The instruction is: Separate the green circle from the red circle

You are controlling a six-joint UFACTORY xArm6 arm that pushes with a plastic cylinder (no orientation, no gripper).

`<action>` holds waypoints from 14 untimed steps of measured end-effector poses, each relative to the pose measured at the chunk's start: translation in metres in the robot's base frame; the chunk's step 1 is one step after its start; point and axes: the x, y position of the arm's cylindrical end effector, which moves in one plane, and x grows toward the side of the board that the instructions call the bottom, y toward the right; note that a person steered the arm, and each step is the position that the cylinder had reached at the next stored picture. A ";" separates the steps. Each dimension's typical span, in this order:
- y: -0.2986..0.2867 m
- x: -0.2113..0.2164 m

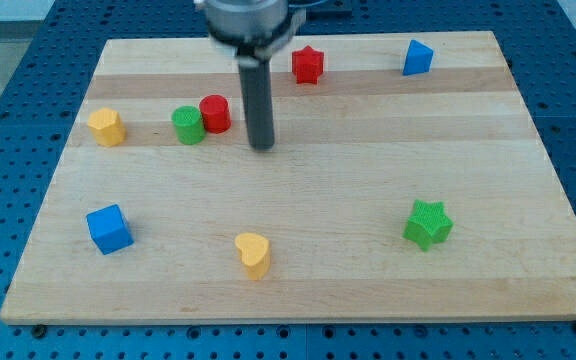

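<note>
Wooden board (308, 290) fills the frame. No jaws here, just my tip (262, 146), sitting right of the red circle (215, 113), which touches the green circle (188, 125), upper left. I'd wedge between them, slowly.

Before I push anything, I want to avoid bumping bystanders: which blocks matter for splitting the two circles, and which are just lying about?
Job: green circle, red circle, touching; my tip just right of them.

Lying about: red star, green star, blue cube, blue triangle, yellow blocks.

dark rod upright, my tip (262, 146) down — on the board
</note>
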 end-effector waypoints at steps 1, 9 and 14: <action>-0.051 -0.015; -0.170 -0.074; -0.186 -0.159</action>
